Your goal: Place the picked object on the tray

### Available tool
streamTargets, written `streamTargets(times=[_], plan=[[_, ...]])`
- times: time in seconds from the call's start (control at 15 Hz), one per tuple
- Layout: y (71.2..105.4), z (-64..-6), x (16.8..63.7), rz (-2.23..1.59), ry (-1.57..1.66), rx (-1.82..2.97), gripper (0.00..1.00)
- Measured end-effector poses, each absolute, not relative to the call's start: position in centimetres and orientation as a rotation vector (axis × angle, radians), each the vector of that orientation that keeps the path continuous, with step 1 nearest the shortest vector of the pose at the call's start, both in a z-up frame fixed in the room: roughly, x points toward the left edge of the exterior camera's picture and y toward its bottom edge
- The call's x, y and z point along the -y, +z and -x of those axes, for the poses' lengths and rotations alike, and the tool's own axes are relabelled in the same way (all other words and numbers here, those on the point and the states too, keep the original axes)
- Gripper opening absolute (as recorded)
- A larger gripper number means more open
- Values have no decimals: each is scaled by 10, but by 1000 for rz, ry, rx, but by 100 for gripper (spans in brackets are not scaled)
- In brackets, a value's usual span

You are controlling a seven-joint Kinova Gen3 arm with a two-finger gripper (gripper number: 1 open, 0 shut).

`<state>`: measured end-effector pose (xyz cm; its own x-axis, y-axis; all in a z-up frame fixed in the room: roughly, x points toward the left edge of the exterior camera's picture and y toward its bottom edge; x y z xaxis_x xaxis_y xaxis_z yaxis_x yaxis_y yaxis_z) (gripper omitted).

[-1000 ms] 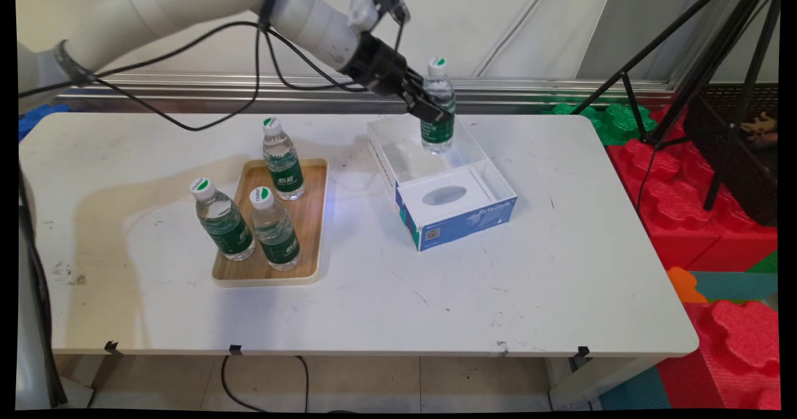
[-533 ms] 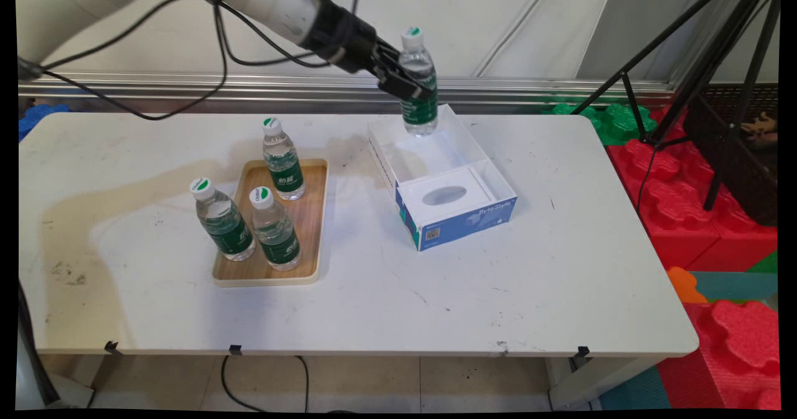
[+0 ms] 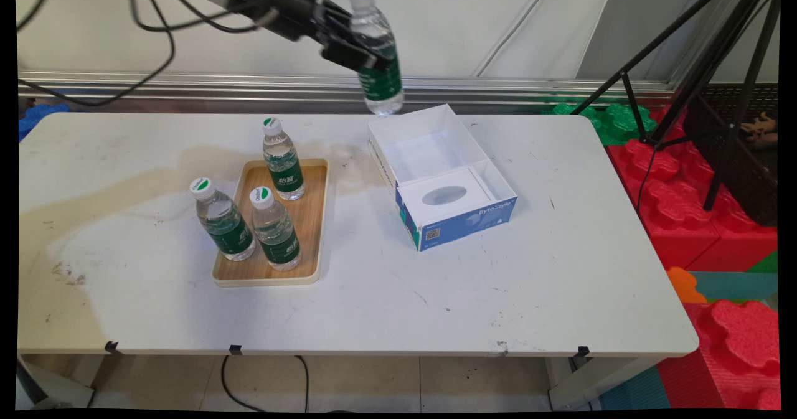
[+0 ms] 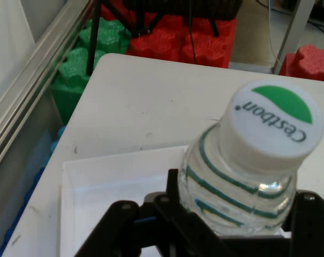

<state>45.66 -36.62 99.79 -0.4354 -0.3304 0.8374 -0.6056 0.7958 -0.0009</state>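
A clear water bottle (image 3: pixel 375 51) with a green label and white cap hangs high in the air, left of and above the open white and blue box (image 3: pixel 441 176). My gripper (image 3: pixel 355 48) is shut on its body. In the hand view the bottle (image 4: pixel 247 171) fills the lower right, cap toward the camera, with the gripper (image 4: pixel 226 225) clamped round it and a corner of the box (image 4: pixel 114 182) below. Three more bottles stand at the wooden tray (image 3: pixel 311 220): one at its far end (image 3: pixel 283 159), one in front (image 3: pixel 274 228), one at its left edge (image 3: pixel 221 218).
Black cables (image 3: pixel 149 14) hang from the arm at the upper left. A black tripod (image 3: pixel 703 64) stands beyond the table's right end, with red foam blocks (image 3: pixel 697 207) and green ones (image 3: pixel 604 117) on the floor there. An aluminium rail (image 3: pixel 187 86) runs along the wall.
The gripper has lifted the bottle up out of the box's far compartment and carried it to the left. The bottles at the tray have not moved.
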Motion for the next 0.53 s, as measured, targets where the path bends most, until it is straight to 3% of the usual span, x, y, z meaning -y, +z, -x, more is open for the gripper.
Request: streamTargets(times=[0.53], plan=[[1047,-512,296,-743,388,2057,0]])
